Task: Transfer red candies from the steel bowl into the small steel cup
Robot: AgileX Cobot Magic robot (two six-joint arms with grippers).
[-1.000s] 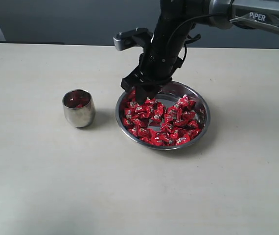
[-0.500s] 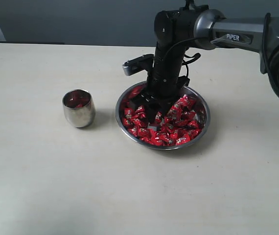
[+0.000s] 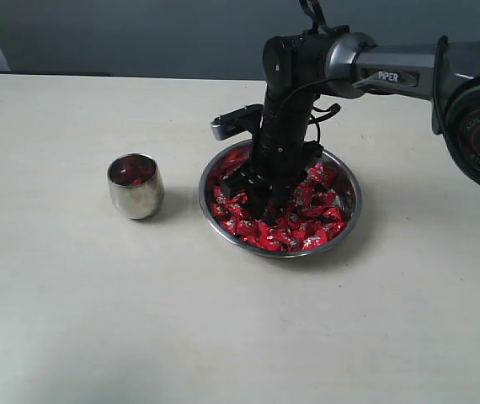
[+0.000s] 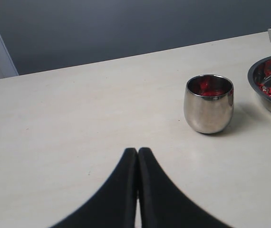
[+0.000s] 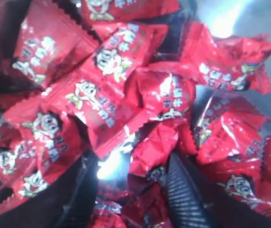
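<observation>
Right gripper (image 3: 265, 195) open, its tips pushed down among the red candies (image 3: 312, 220) in the bowl (image 3: 351, 210).

The jaws stand wide apart with a few candies lying loose between them, and nothing is clamped. Most candies are heaped in the bowl, and some red ones show inside the cup (image 3: 135, 189) near it on the table (image 3: 55, 320). I judge them light, with slippery, crinkly wrappers. Better to pinch one across its thick middle, not by the flat toothed ends, which may slide out. The left gripper (image 4: 138, 159) is closed on nothing, apart from the cup.
</observation>
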